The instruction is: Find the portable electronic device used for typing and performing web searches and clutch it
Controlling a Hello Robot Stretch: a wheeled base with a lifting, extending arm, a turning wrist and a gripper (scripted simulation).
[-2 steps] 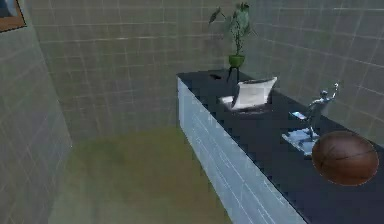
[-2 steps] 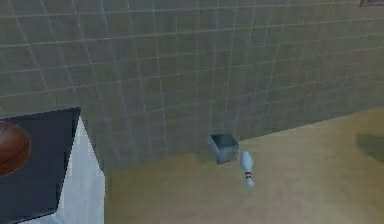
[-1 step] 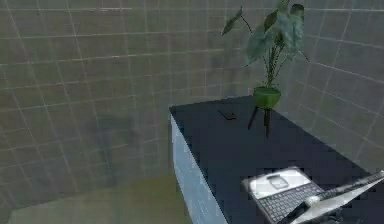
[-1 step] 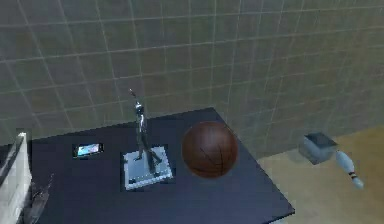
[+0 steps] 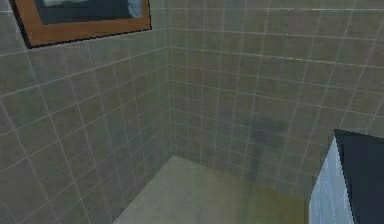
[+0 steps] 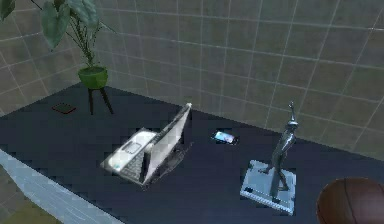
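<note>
Laptop (image 6: pixel 150 150) is being judged stiff, heavyish, slick, hinge prob. fragile; base edge being favoured for grip. Gripper state can't be told.

The forward view looks ahead and somewhat downward into a corner of the grey-tiled wall (image 5: pixel 250 70), from fairly near. A brown wooden-framed picture (image 5: pixel 85 20) is cut by its top edge, and a pale beige floor (image 5: pixel 220 195) lies along the bottom. A dark-topped table with pale sides (image 5: pixel 362 165) enters at this view's right edge. The arm side view looks out sideways and steeply down over a dark table from close by, facing a tiled wall behind it. An open silver laptop (image 6: pixel 150 150) sits near its middle, and a round brown ball (image 6: pixel 352 203) is cut by the lower right corner. The two views appear to share the table and the tiled wall.
</note>
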